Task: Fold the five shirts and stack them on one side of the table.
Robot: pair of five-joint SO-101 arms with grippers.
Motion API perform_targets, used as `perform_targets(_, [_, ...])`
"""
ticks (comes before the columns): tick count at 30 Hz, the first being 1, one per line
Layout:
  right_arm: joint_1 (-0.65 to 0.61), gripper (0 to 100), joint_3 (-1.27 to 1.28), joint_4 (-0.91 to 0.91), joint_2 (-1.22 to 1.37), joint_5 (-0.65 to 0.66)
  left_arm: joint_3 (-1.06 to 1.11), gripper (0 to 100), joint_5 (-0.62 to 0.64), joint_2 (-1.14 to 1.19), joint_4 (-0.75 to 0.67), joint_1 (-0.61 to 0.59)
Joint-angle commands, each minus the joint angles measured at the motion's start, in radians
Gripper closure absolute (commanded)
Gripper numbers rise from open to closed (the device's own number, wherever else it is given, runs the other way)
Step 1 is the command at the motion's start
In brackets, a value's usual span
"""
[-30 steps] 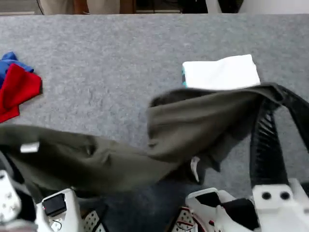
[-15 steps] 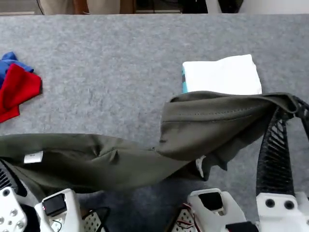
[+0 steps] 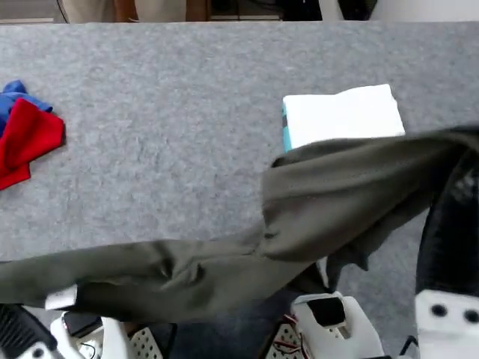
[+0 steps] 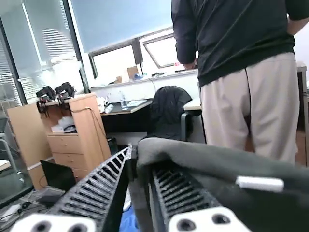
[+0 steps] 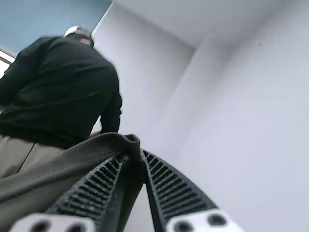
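Lifted higher now, the dark olive cloth shirt [image 3: 344,187] hangs over the grey table [image 3: 187,112], left gripper [image 4: 137,154] and right gripper [image 5: 134,153] each clamped on 1 edge to stretch it flat for folding.

olive shirt [image 3: 337,194]: plain drab olive | folded shirt [image 3: 340,116]: white, teal edge | red shirt [image 3: 30,134] | blue shirt [image 3: 9,96] | bench [image 3: 165,112]: mottled grey

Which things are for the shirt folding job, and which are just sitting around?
For the job: dark green shirt, held up by the left gripper and right gripper; folded white shirt; red shirt; blue shirt.

Just sitting around: black chair and wooden drawers in the room behind.
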Motion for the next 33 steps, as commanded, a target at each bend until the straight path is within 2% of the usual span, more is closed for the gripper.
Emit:
perform_targets(1, [0.012, 99.7, 0.048, -0.155, 0.045, 0.011, 0.077, 98, -0.026, 0.004, 0.009, -0.015])
perform_targets(7, [0.01, 99.6, 0.079, -0.265, 0.07, 0.011, 0.103, 98, -0.032, 0.01, 0.009, -0.015])
perform_targets(18, [0.008, 99.6, 0.071, -0.203, 0.064, 0.011, 0.104, 98, -0.031, 0.012, -0.173, -0.015])
perform_targets(23, [0.008, 99.6, 0.07, -0.192, 0.064, 0.005, 0.104, 98, -0.031, 0.008, -0.164, -0.015])
perform_targets(28, [0.004, 99.6, 0.077, -0.123, 0.064, 0.002, 0.106, 98, -0.032, 0.012, -0.089, -0.014])
perform_targets(33, [-0.076, 99.7, 0.114, -0.043, 0.071, 0.002, 0.226, 98, -0.031, 0.012, -0.078, -0.009])
